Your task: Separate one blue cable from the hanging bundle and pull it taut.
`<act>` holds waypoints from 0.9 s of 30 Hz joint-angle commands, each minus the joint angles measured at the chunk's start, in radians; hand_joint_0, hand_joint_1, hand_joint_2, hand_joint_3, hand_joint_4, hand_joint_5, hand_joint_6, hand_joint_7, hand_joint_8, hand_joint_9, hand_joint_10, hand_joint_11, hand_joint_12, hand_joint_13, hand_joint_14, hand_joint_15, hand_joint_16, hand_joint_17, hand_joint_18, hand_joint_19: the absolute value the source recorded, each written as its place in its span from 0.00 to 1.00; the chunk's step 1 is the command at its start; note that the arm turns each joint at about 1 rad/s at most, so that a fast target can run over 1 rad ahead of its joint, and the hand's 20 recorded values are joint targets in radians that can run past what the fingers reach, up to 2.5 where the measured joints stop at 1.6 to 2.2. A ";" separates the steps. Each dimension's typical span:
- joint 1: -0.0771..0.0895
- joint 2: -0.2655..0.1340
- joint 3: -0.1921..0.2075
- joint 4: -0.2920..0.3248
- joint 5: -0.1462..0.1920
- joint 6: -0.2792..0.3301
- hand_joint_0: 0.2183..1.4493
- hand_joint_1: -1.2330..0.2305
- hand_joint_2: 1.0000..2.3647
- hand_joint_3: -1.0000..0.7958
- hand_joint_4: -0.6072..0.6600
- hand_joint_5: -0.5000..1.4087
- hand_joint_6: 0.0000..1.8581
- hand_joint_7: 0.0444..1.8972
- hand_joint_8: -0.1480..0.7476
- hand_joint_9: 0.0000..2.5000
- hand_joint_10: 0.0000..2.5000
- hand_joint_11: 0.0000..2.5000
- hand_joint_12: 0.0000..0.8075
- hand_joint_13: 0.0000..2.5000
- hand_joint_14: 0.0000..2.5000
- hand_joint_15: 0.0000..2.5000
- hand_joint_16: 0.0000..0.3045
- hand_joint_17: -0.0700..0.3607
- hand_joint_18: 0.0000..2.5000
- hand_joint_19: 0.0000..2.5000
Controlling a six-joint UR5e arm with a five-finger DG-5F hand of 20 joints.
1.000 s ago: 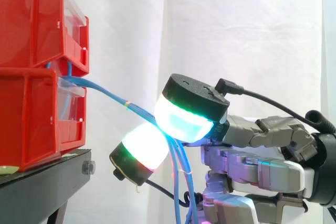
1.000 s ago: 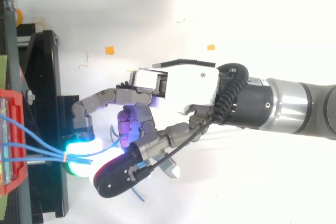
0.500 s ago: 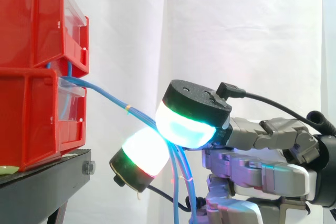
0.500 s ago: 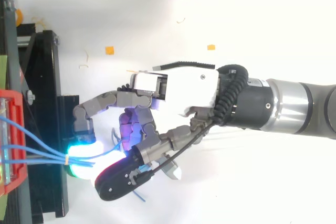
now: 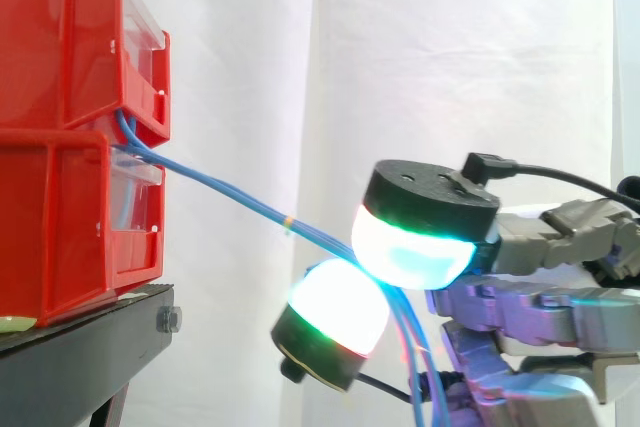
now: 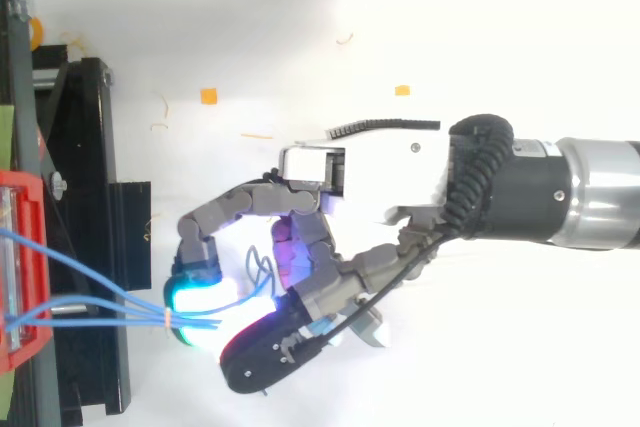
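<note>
Hand [image 6: 380, 162] drawn back from bins [image 5: 60, 197]; pads [image 5: 410, 247] pinch the blue cables [image 5: 230, 191], now nearly taut. Keep pull straight, grip firm.

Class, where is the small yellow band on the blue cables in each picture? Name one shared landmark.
Side view: yellow band near the centre, on the blue cables, left of the hand.
Top view: yellow band lower left, between the red bins and the hand.
Shared landmark: the red bins.

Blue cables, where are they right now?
In the side view, the blue cables slant down from the red bins on the left to the hand on the right, pinched between its glowing pads.
</note>
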 commanded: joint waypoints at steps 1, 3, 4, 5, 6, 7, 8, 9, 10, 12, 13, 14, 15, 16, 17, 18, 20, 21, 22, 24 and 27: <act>-0.004 0.025 0.001 -0.061 -0.015 -0.009 0.45 0.30 0.01 0.48 0.43 0.34 0.27 0.66 0.29 0.79 0.01 0.17 0.34 0.60 0.01 0.32 0.15 0.40 0.43 0.33; -0.004 0.034 -0.001 -0.069 -0.015 -0.017 0.45 0.30 0.01 0.48 0.42 0.34 0.27 0.67 0.29 0.79 0.01 0.17 0.34 0.60 0.01 0.32 0.15 0.40 0.43 0.33; -0.005 0.044 0.001 -0.077 -0.013 -0.024 0.45 0.30 0.01 0.48 0.43 0.34 0.27 0.67 0.29 0.79 0.01 0.18 0.34 0.60 0.01 0.32 0.15 0.40 0.43 0.34; -0.005 0.050 0.001 -0.078 -0.011 -0.029 0.45 0.30 0.01 0.48 0.43 0.34 0.27 0.67 0.29 0.79 0.01 0.18 0.34 0.60 0.01 0.32 0.15 0.39 0.43 0.33; -0.005 0.054 -0.001 -0.081 -0.011 -0.035 0.45 0.30 0.01 0.47 0.43 0.34 0.27 0.67 0.29 0.79 0.01 0.17 0.34 0.60 0.01 0.32 0.15 0.39 0.43 0.33; -0.005 0.054 -0.001 -0.081 -0.011 -0.035 0.45 0.31 0.01 0.47 0.43 0.34 0.27 0.67 0.29 0.79 0.01 0.18 0.34 0.60 0.01 0.32 0.14 0.39 0.43 0.34; -0.005 0.070 0.001 -0.098 -0.010 -0.056 0.45 0.31 0.01 0.47 0.43 0.34 0.27 0.67 0.29 0.79 0.01 0.18 0.34 0.60 0.01 0.32 0.15 0.39 0.43 0.33; -0.007 0.080 -0.001 -0.110 -0.010 -0.067 0.45 0.31 0.01 0.47 0.42 0.34 0.27 0.67 0.29 0.79 0.01 0.18 0.34 0.60 0.01 0.32 0.15 0.39 0.43 0.33; -0.007 0.080 0.001 -0.120 -0.010 -0.070 0.45 0.31 0.01 0.48 0.42 0.34 0.27 0.67 0.29 0.79 0.01 0.18 0.34 0.60 0.01 0.32 0.15 0.39 0.43 0.33; -0.008 0.088 0.001 -0.133 -0.010 -0.072 0.45 0.31 0.01 0.47 0.43 0.34 0.27 0.67 0.29 0.79 0.01 0.18 0.34 0.59 0.01 0.32 0.14 0.39 0.42 0.33; -0.008 0.088 0.001 -0.136 -0.010 -0.072 0.45 0.31 0.01 0.47 0.42 0.34 0.27 0.67 0.29 0.79 0.01 0.18 0.34 0.59 0.01 0.32 0.14 0.39 0.42 0.33; -0.008 0.088 0.001 -0.138 -0.010 -0.072 0.45 0.31 0.01 0.47 0.42 0.34 0.27 0.67 0.29 0.79 0.01 0.18 0.34 0.59 0.01 0.32 0.14 0.39 0.42 0.33; -0.008 0.088 0.001 -0.139 -0.010 -0.072 0.45 0.31 0.01 0.47 0.43 0.34 0.27 0.67 0.29 0.79 0.01 0.18 0.34 0.59 0.01 0.32 0.14 0.39 0.42 0.34; -0.008 0.088 0.001 -0.139 -0.010 -0.072 0.45 0.31 0.01 0.47 0.42 0.34 0.27 0.66 0.29 0.79 0.01 0.18 0.33 0.59 0.01 0.32 0.14 0.39 0.42 0.34; -0.008 0.088 0.001 -0.139 -0.008 -0.072 0.45 0.31 0.01 0.47 0.42 0.34 0.27 0.67 0.29 0.79 0.01 0.18 0.34 0.59 0.01 0.32 0.14 0.39 0.42 0.34; -0.007 0.090 0.001 -0.139 -0.008 -0.073 0.45 0.31 0.01 0.47 0.42 0.34 0.27 0.67 0.29 0.79 0.01 0.17 0.34 0.59 0.01 0.32 0.14 0.39 0.42 0.33; -0.002 0.096 0.003 -0.139 -0.008 -0.075 0.45 0.31 0.01 0.47 0.42 0.34 0.27 0.67 0.29 0.79 0.01 0.18 0.33 0.59 0.01 0.32 0.14 0.39 0.42 0.34; -0.002 0.099 0.003 -0.139 -0.008 -0.076 0.45 0.31 0.01 0.47 0.42 0.34 0.27 0.67 0.29 0.79 0.01 0.18 0.34 0.59 0.01 0.32 0.14 0.39 0.42 0.34; -0.002 0.102 0.004 -0.139 -0.008 -0.078 0.45 0.31 0.01 0.47 0.42 0.34 0.27 0.67 0.29 0.79 0.01 0.18 0.34 0.59 0.01 0.32 0.14 0.39 0.42 0.34; -0.001 0.111 0.003 -0.144 -0.007 -0.087 0.45 0.31 0.01 0.47 0.42 0.34 0.27 0.66 0.29 0.79 0.01 0.18 0.33 0.59 0.01 0.32 0.14 0.39 0.42 0.33; -0.001 0.123 0.004 -0.159 -0.004 -0.099 0.45 0.31 0.01 0.47 0.42 0.34 0.27 0.67 0.29 0.79 0.01 0.18 0.33 0.59 0.01 0.32 0.14 0.39 0.42 0.33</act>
